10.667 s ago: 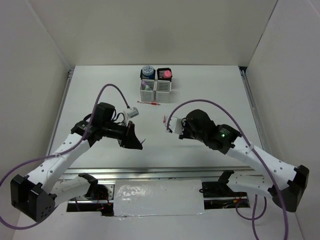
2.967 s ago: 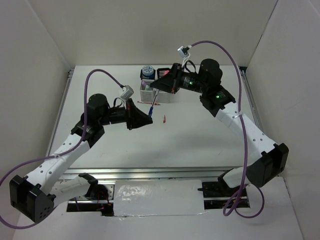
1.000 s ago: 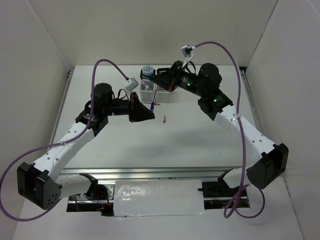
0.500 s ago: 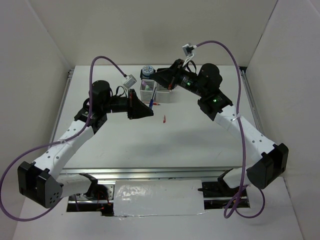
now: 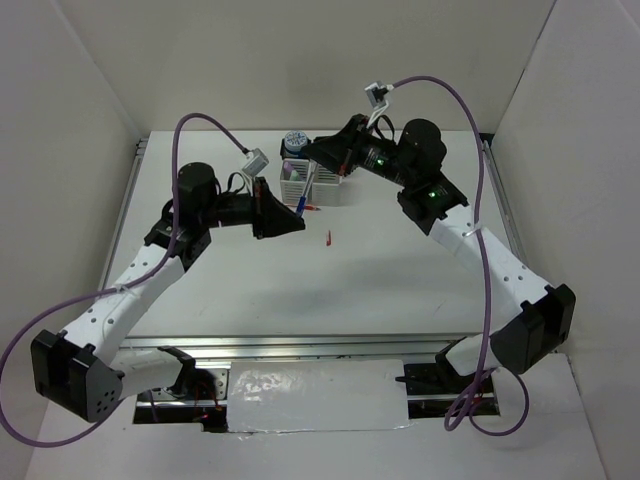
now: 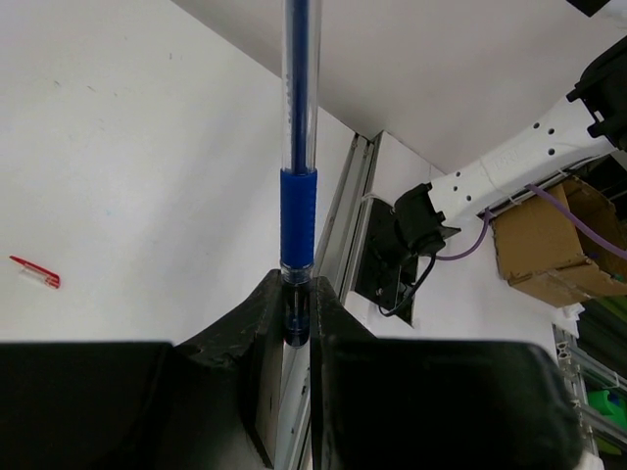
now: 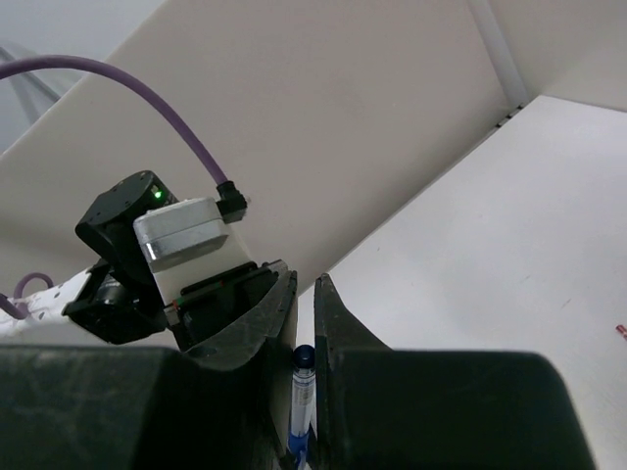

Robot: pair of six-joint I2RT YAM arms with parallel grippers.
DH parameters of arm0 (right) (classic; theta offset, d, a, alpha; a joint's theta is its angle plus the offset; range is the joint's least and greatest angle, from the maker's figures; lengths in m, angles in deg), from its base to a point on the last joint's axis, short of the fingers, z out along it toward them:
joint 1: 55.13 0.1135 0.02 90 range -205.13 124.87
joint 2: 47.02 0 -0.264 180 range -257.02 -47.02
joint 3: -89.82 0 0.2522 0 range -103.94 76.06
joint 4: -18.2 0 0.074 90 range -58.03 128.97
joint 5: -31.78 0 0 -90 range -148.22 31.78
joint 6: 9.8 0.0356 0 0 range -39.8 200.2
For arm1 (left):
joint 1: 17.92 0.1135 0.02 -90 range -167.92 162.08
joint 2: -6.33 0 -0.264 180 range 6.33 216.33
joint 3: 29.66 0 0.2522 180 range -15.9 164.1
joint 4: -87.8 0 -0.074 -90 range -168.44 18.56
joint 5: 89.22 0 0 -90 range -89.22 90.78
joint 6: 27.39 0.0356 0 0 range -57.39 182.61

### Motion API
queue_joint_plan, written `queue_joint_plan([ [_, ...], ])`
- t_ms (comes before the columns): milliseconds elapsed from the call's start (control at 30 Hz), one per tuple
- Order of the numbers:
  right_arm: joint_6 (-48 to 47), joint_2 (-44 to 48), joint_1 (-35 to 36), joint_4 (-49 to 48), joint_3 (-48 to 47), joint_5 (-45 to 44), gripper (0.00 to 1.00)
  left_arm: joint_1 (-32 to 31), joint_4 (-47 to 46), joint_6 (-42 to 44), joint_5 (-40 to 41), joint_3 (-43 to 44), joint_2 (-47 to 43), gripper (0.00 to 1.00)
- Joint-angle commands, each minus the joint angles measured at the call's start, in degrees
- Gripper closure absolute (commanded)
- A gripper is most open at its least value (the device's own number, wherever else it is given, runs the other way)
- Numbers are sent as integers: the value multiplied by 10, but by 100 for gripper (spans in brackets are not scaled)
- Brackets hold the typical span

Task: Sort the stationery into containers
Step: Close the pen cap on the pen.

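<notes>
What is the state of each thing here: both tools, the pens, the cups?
Left tool: shut on the blue pen.
Right tool: shut on the same blue pen.
Blue pen: held in the air by both tools.
Red pen: lying on the table.
Cups: upright.

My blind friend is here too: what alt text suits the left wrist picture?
The left pincer clamps the end of a blue pen that runs straight up out of frame. Behind it is a white table with a small red item at far left.
</notes>
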Motion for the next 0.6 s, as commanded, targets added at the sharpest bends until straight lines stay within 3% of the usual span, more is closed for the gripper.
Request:
queue_joint_plan([
  [0, 4, -22, 8, 146, 18, 115, 95, 14, -186, -3, 60, 13, -46, 100],
  [233, 17, -23, -18, 130, 10, 120, 99, 2, -169, -1, 57, -15, -55, 100],
  [567, 47, -43, -54, 95, -45, 115, 98, -22, -170, -13, 53, -58, -60, 100],
])
